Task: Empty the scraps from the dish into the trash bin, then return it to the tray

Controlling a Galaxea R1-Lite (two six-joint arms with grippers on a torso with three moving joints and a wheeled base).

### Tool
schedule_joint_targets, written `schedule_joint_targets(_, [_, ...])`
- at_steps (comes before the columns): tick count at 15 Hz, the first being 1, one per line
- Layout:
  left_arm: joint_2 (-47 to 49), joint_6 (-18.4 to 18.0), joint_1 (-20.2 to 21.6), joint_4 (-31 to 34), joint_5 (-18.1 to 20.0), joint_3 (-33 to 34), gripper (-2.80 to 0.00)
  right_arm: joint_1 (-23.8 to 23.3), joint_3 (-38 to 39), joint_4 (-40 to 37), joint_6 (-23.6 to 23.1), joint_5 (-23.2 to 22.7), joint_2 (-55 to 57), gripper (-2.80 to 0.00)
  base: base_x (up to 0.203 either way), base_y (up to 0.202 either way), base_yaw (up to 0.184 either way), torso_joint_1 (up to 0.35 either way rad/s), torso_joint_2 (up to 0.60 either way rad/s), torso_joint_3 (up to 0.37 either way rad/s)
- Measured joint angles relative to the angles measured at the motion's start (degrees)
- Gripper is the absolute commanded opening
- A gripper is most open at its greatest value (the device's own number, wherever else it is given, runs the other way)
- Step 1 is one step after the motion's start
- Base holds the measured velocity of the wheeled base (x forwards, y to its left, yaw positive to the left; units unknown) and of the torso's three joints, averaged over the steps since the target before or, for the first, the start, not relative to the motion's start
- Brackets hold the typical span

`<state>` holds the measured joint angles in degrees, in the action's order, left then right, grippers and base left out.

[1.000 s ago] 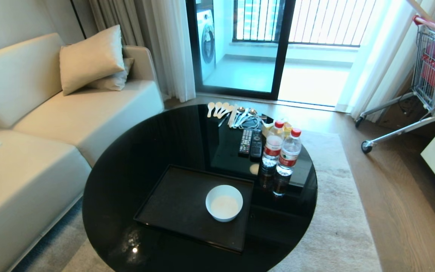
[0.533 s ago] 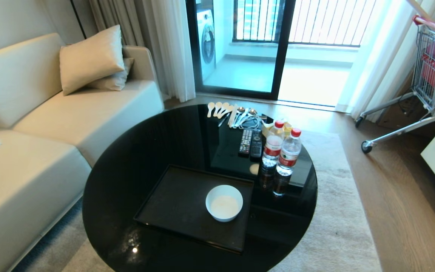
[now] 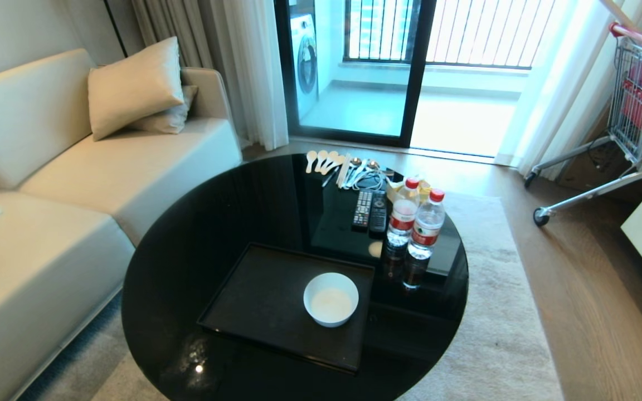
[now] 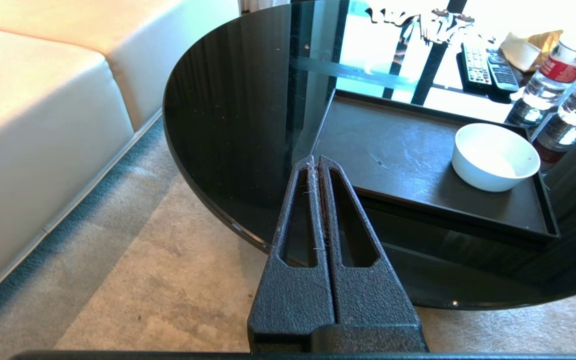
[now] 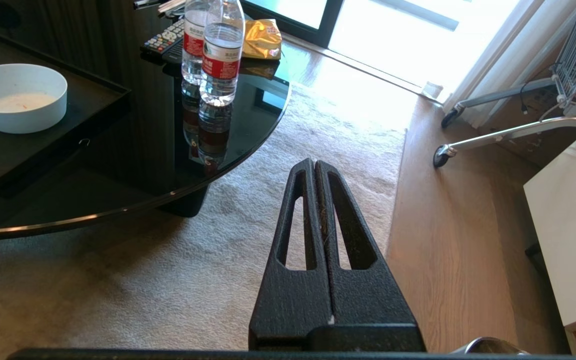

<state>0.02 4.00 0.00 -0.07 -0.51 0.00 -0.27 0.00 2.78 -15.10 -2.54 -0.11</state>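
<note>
Left gripper [image 4: 316, 159] clenched, empty, parked short of table rim. Right gripper [image 5: 314, 162] clenched, empty, over carpet. No change across last second; nothing moving. White bowl [image 3: 331, 299] upright at 4 o'clock corner of black tray [image 3: 254, 301], near-empty, task apparently done. Water bottles [image 3: 417, 223]: red labels, unreadable. Trash bin not visible.

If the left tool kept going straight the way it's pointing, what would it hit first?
Probably the near edge of the round black glass table, just short of the flat black tray. The shut left tool aims there, though depth is unclear.
</note>
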Motion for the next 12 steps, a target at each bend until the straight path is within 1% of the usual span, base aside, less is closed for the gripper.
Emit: schedule_joint_targets(12, [0.0,0.01,0.0,0.0,0.0,0.0,-2.8,0.0,0.0,0.02,0.17,-0.54,0.0,-2.8,0.0,0.0,0.0,0.0,0.0,0.0])
